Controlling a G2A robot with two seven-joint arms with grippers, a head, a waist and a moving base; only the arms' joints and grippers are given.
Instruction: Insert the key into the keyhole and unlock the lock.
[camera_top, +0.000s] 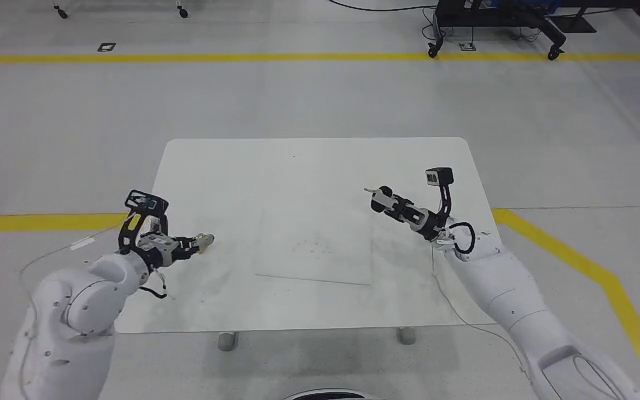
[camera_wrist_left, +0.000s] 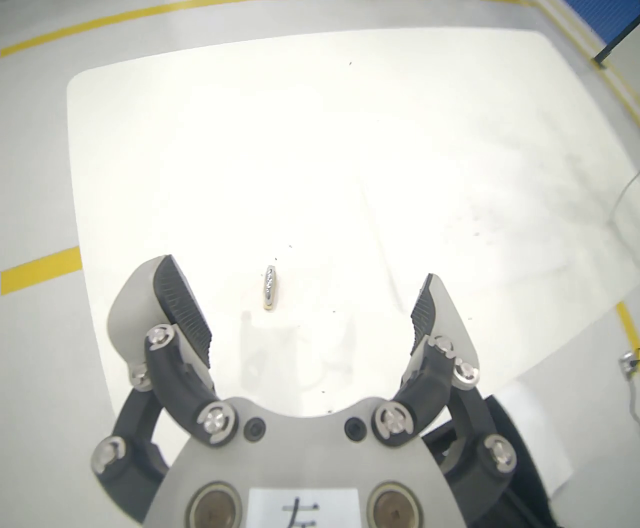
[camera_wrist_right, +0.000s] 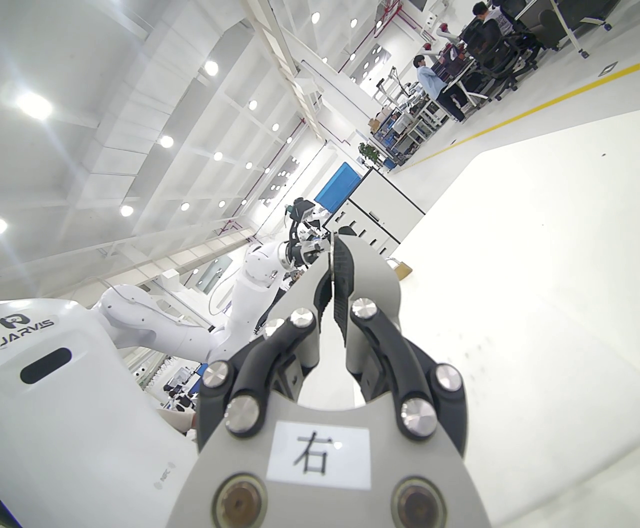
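Observation:
A small padlock (camera_wrist_left: 270, 292) of silver and brass lies on the white table (camera_wrist_left: 350, 125), just ahead of my left gripper (camera_wrist_left: 300, 275), which is open with nothing between its ribbed pads (camera_wrist_left: 182, 305). From the right wrist view the padlock (camera_wrist_right: 400, 268) sits near the table's far edge, below the left arm. My right gripper (camera_wrist_right: 334, 245) hangs above the table's right half, shut on a thin silver key (camera_wrist_right: 331, 257) whose edge shows between the pads. In the top view the left gripper (camera_top: 203, 241) is at the left edge and the right gripper (camera_top: 372, 192) right of centre.
The table (camera_top: 300, 180) bears only faint scuffs and a thin transparent sheet (camera_top: 315, 250) near the middle. Yellow floor lines (camera_top: 300, 57) run behind and beside it. A cable (camera_wrist_left: 625, 200) hangs at the table's right side.

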